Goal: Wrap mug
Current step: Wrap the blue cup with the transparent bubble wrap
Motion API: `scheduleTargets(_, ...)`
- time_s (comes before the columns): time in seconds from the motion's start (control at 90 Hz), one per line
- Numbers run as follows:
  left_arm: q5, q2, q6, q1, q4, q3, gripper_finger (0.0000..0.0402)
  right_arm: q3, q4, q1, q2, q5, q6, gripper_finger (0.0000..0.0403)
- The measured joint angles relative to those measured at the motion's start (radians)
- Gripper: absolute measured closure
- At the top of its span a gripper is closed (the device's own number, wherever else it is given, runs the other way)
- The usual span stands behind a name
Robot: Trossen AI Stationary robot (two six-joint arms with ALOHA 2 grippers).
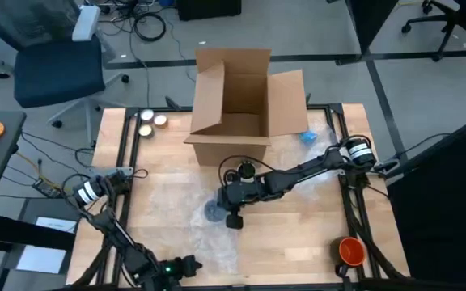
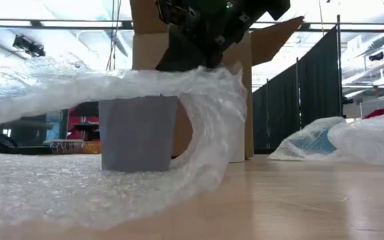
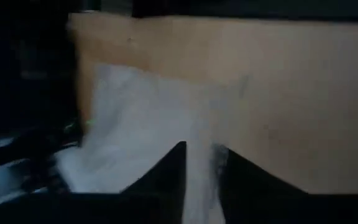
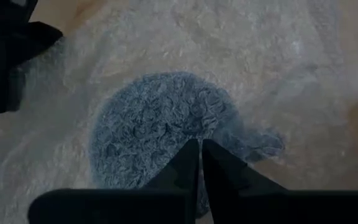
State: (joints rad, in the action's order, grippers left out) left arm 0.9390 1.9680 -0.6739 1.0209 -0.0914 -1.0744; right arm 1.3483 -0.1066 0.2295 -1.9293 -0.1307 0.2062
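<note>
While the right arm reaches in from the table's right side toward the middle, its right gripper (image 1: 231, 202) hangs directly above the mug (image 2: 139, 133), a grey-blue mug standing upright on the wooden table (image 1: 298, 234) just in front of the cardboard box (image 1: 245, 105). A sheet of bubble wrap (image 2: 199, 113) is draped over the mug: in the low view it arches over the mug's top and curls down to the table beside it, with more of the sheet spread flat around the base. In the right wrist view the mug shows only as a blue-grey round shape under the wrap, and the 2 dark fingers (image 4: 194, 165) sit pressed together with only a thin slit between them, right above that shape; whether they pinch a fold of the wrap cannot be told.

At the table's near left corner the left arm waits, folded low, its left gripper (image 1: 186, 267) near the front edge. Its wrist view shows the 2 fingers (image 3: 173, 165) spread, with a pale strip of bubble wrap seen between them.

The box stands open at the far side, flaps up. An orange round object (image 1: 351, 250) sits at the near right corner, and 2 small round tins (image 1: 152, 119) lie at the far left.
</note>
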Motion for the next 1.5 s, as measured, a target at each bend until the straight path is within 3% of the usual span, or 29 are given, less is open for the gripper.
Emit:
scheduleTargets(0.1, 0.070, -0.009, 0.000, -0.003, -0.002, 0.000, 0.0395, 0.000, 0.000, 0.000, 0.000, 0.000, -0.003, 0.0403)
scheduleTargets(0.344, 0.381, -0.051, 0.003, 0.011, -0.108, 0.000, 0.0401, 0.000, 0.008, 0.000, 0.000, -0.001, -0.025, 0.0403)
scheduleTargets(0.633, 0.507, -0.130, -0.005, 0.012, -0.124, 0.000, 0.0402, 0.000, 0.008, 0.000, 0.000, -0.001, -0.026, 0.0403)
scheduleTargets(0.833, 0.516, -0.170, -0.004, 0.013, -0.066, -0.008, 0.0402, 0.000, 0.008, -0.002, 0.000, -0.001, -0.027, 0.0403)
scheduleTargets(1.189, 0.398, -0.178, -0.010, 0.015, 0.163, -0.010, 0.0402, 0.001, 0.000, 0.026, 0.106, -0.091, -0.106, 0.0403)
scheduleTargets(1.5, 0.409, -0.178, -0.245, 0.012, 0.463, -0.010, 0.0402, 0.002, 0.031, 0.086, 0.101, -0.011, -0.121, 0.0403)
